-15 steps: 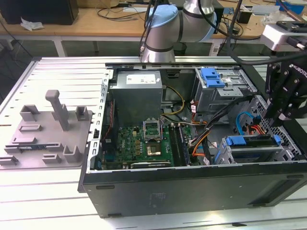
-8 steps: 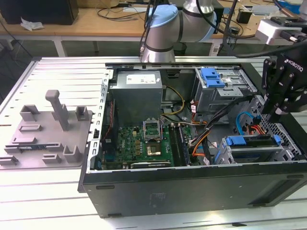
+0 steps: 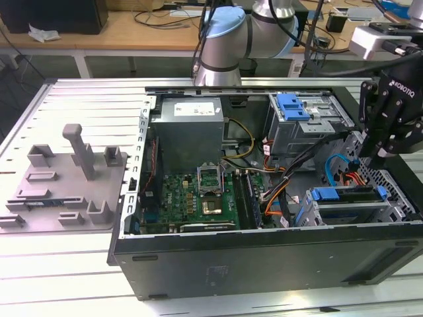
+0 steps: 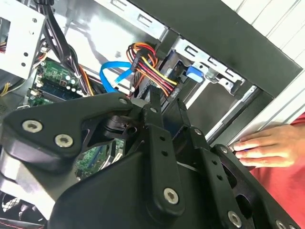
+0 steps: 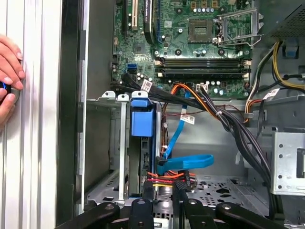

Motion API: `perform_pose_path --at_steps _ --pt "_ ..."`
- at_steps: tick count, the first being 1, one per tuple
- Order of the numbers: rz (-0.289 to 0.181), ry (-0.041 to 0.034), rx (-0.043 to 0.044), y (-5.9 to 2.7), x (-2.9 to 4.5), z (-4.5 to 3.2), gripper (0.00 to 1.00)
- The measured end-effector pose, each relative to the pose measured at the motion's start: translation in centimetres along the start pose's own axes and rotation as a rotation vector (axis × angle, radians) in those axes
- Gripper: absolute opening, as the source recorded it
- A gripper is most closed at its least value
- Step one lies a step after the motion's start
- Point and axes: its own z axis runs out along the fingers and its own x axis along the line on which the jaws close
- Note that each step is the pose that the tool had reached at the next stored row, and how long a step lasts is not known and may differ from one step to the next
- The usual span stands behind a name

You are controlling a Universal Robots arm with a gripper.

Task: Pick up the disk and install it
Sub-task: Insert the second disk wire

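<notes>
gripper: [image 3: 378,160] black, hangs over the case's end at the exterior view's right, above the lower drive cage; fingers close together with a thin gap, nothing visibly between them; can't tell if fully closed
fingertips: [image 5: 148,187] in the first wrist view point down at the red/yellow cable plug beside the disk's end
disk: [image 3: 348,196] sits edge-up in the lower cage, blue rail on top; just below and toward the exterior view's left of the gripper, not held
disk, first wrist view: [image 5: 141,143] blue tab and rail upright in the silver cage, just beyond the fingertips
disk, second wrist view: blue tab [image 4: 195,72] seen past the fingers, apart from them
case: [image 3: 264,261] black PC case on its side, open, motherboard exposed
blue cable: [image 5: 183,161] flat, loops between disk and fingertips
fixture: [image 3: 66,178] grey, with posts, on the table well apart at the exterior view's left
hand: [image 4: 259,145] person's hand rests on the table rail outside the case wall
</notes>
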Motion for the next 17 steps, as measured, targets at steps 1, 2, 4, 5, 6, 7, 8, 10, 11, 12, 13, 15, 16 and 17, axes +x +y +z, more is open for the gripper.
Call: perform_pose_path --at_steps 1,2,4,5,6,7,8,10,11,12,13,15,16,17 --pt "0.0 0.0006 0.0 0.16 0.0 0.02 0.31" --pt "0.0 0.0017 -0.0001 0.42 -0.01 0.05 0.31" --pt "0.0 0.0023 -0.0001 0.97 -0.03 0.14 0.31" --pt "0.0 0.0022 0.0 1.21 -0.05 0.2 0.31" --pt "0.0 0.0022 -0.0001 1.32 -0.05 0.24 0.31" --pt "0.0 0.0021 -0.0001 1.41 -0.06 0.28 0.31" --pt "0.0 0.0021 0.0 1.5 -0.06 0.32 0.31" --pt "0.0 -0.0011 0.0 1.64 -0.04 0.38 0.31" --pt "0.0 -0.0042 0.0001 1.65 0.02 0.42 0.31" --pt "0.0 -0.0061 0.0002 1.66 0.11 0.46 0.31" --pt "0.0 -0.0076 0.0002 1.66 0.19 0.5 0.31" --pt "0.0 -0.0096 0.0003 1.66 0.3 0.59 0.31" --pt "0.0 -0.011 0.0002 1.66 0.33 0.63 0.31" --pt "0.0 -0.0114 0.0003 1.68 0.34 0.65 0.31"
